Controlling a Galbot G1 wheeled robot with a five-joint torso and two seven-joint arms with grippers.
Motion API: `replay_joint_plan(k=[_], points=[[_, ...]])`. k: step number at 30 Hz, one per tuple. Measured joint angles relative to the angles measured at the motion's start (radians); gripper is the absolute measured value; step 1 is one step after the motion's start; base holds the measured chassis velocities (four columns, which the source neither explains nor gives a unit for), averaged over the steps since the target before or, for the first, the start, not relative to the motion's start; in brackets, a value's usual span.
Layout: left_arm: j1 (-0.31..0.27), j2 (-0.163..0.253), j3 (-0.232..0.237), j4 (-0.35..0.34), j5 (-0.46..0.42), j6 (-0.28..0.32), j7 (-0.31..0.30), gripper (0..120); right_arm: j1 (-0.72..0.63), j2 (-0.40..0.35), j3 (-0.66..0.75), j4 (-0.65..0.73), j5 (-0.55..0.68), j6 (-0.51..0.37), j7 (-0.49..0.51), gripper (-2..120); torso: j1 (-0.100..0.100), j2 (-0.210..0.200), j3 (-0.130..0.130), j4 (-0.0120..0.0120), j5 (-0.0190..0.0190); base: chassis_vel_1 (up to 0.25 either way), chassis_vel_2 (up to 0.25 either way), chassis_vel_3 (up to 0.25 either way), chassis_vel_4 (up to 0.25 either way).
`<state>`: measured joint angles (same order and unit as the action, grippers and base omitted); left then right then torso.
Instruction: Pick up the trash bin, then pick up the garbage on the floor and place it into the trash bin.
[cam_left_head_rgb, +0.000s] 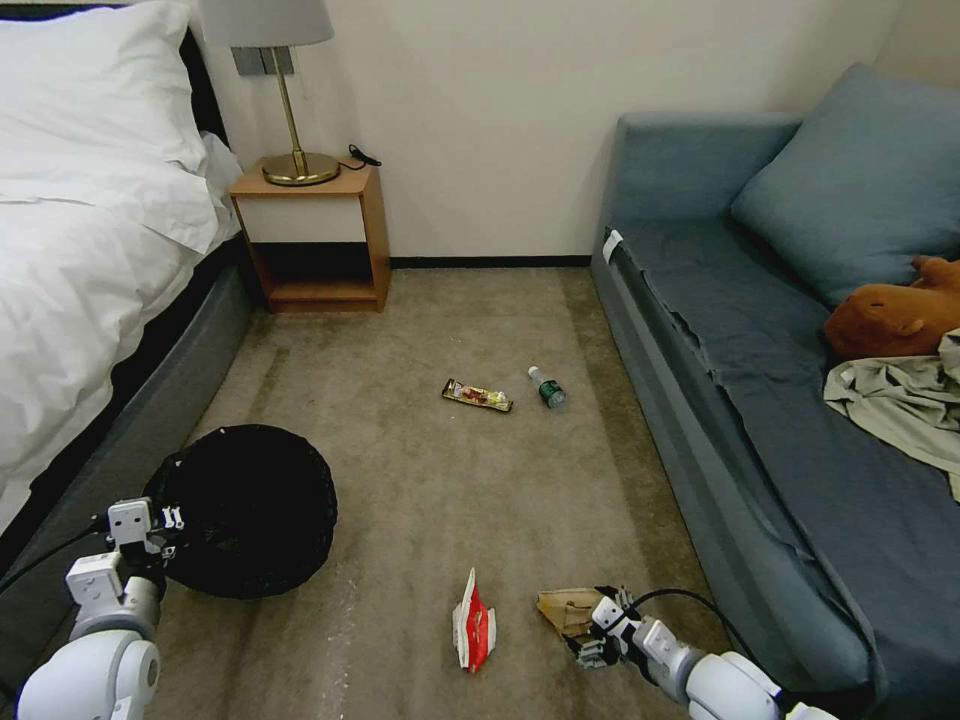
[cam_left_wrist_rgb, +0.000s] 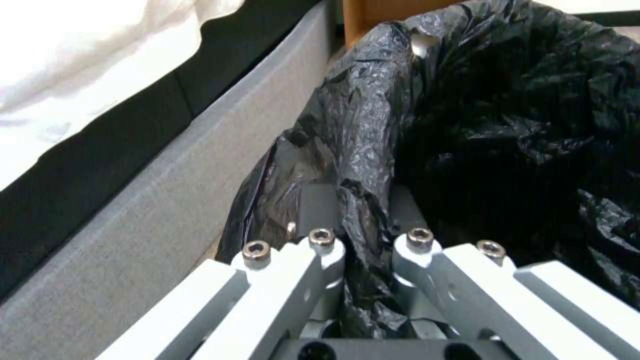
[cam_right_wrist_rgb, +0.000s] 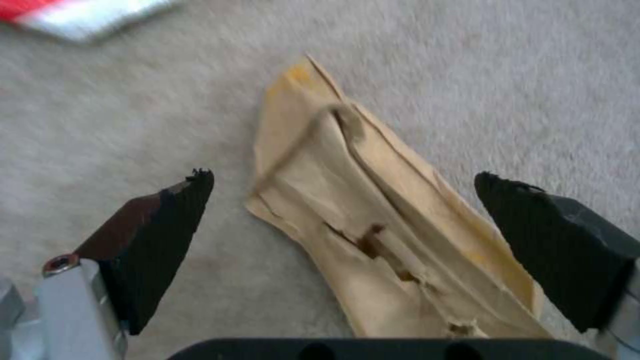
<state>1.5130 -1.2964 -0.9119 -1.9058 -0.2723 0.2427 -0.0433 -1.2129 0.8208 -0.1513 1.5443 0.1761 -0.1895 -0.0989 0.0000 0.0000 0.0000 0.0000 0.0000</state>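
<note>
Head view: a bedroom floor between a bed on the robot's left and a blue sofa on its right. The left tool (cam_left_head_rgb: 165, 520) holds the trash bin (cam_left_head_rgb: 250, 510), lined with a black bag, by its near rim beside the bed. The right tool (cam_left_head_rgb: 597, 640) reaches low over a crumpled brown paper bag (cam_left_head_rgb: 565, 608). A red-and-white snack packet (cam_left_head_rgb: 473, 620) lies just beside it on the carpet. Farther off lie a long dark bar wrapper (cam_left_head_rgb: 477, 395) and a small green-labelled bottle (cam_left_head_rgb: 547, 387).

Left wrist view: the left tool (cam_left_wrist_rgb: 367, 215) is clenched on the bin rim (cam_left_wrist_rgb: 360, 150), one finger inside and one outside, pinching the bag, likely to carry the bin along.

Right wrist view: the right tool (cam_right_wrist_rgb: 343, 215) is released, its dark pads spread wide. The paper bag (cam_right_wrist_rgb: 373, 235) lies flat on the carpet between them, apparently lined up for a grasp.
</note>
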Motion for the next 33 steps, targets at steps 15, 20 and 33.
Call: replay_joint_plan(k=[15, 20, 33], points=[[0.004, 0.001, -0.004, -0.011, -0.001, -0.002, 0.000, 3, 0.088, 0.046, -0.044, -0.153, 0.006, 0.028, -0.026, 80, 0.000, 0.000, 0.000, 0.0000, 0.0000, 0.000, 0.000, 0.000, 0.000], [0.004, 0.006, -0.006, -0.012, -0.006, -0.001, 0.000, 3, 0.091, 0.049, -0.038, -0.158, 0.014, 0.033, -0.030, 64, 0.000, 0.000, 0.000, 0.0000, -0.0001, 0.000, 0.000, 0.000, 0.000], [0.012, 0.009, -0.011, -0.029, -0.018, 0.004, 0.000, 3, 0.092, 0.054, -0.025, -0.161, 0.029, 0.040, -0.054, 14, 0.000, 0.000, 0.000, 0.0000, 0.0000, 0.000, 0.000, 0.000, 0.000]])
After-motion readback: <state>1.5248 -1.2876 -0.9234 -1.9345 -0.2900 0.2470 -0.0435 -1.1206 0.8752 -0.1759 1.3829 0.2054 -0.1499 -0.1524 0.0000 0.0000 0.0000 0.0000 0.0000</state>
